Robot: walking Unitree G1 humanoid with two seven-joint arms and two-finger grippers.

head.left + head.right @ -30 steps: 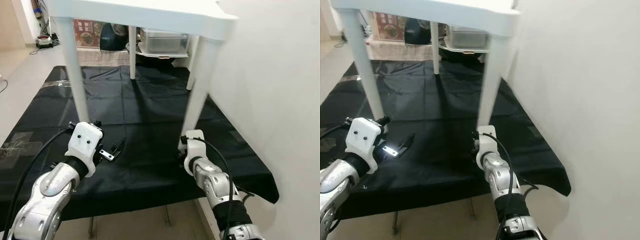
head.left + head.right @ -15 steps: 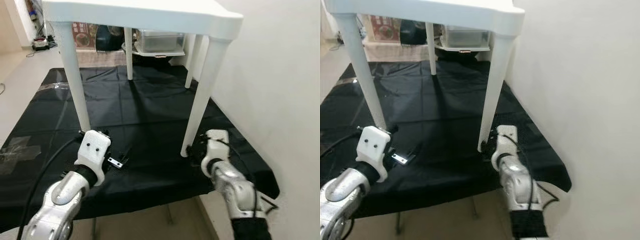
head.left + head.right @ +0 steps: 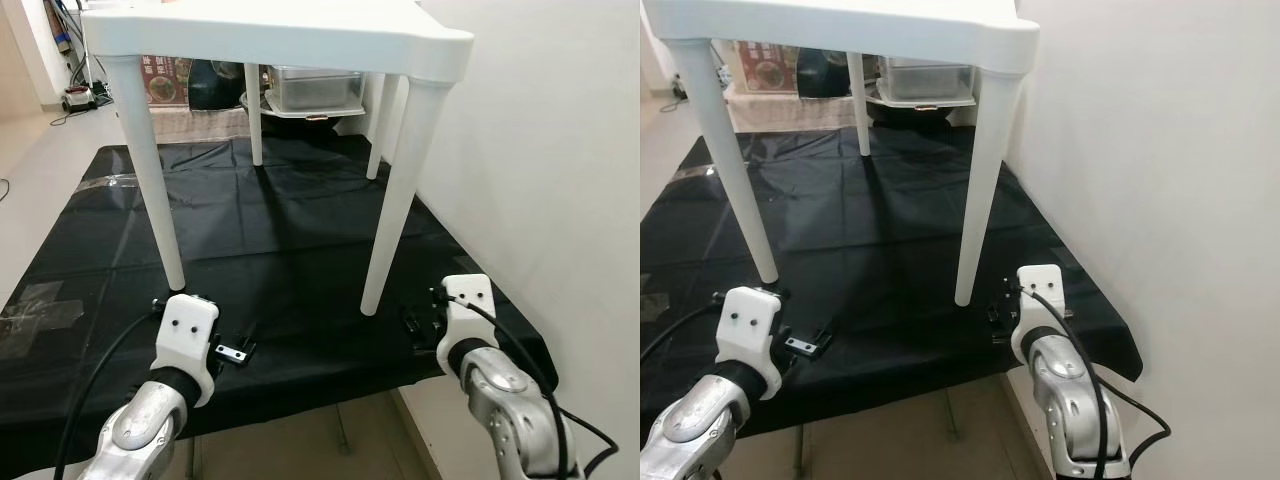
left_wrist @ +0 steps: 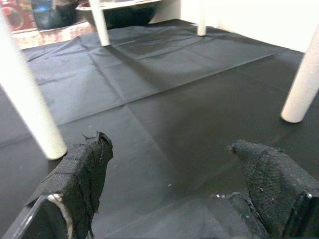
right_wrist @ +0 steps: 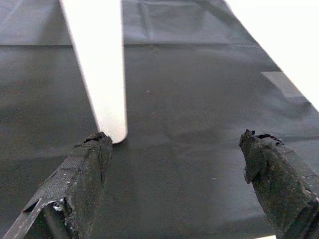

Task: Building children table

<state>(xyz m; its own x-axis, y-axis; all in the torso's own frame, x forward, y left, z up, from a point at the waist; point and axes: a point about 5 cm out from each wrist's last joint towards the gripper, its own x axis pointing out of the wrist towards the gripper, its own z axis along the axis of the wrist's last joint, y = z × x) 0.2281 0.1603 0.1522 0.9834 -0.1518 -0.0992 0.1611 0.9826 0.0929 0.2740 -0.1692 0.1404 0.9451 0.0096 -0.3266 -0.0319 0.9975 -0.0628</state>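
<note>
A white plastic children's table (image 3: pixel 270 30) stands upright on all four round, tapering legs, its flat top level and its corners rounded. It sits on a black sheet (image 3: pixel 250 215) spread over a work table, close beside a plain white wall (image 3: pixel 540 150) on the robot's right. The legs run straight up and down, feet planted on the sheet; which way the top's long axis runs cannot be told.

Behind the table lie a clear storage bin (image 3: pixel 320 85), a dark bowl-like shape and a red printed box — all on or near a pale floor (image 3: pixel 40 150) that runs off to the left.

The left gripper (image 4: pixel 169 199) hovers low over the sheet near the front left leg (image 3: pixel 150 180), fingers spread wide and holding nothing. The right gripper (image 5: pixel 174 174) sits just beside the foot of the front right leg (image 3: pixel 395 200), likewise wide open and empty — one finger (image 5: pixel 82 174) lies very near that foot, though whether it touches cannot be told.
</note>
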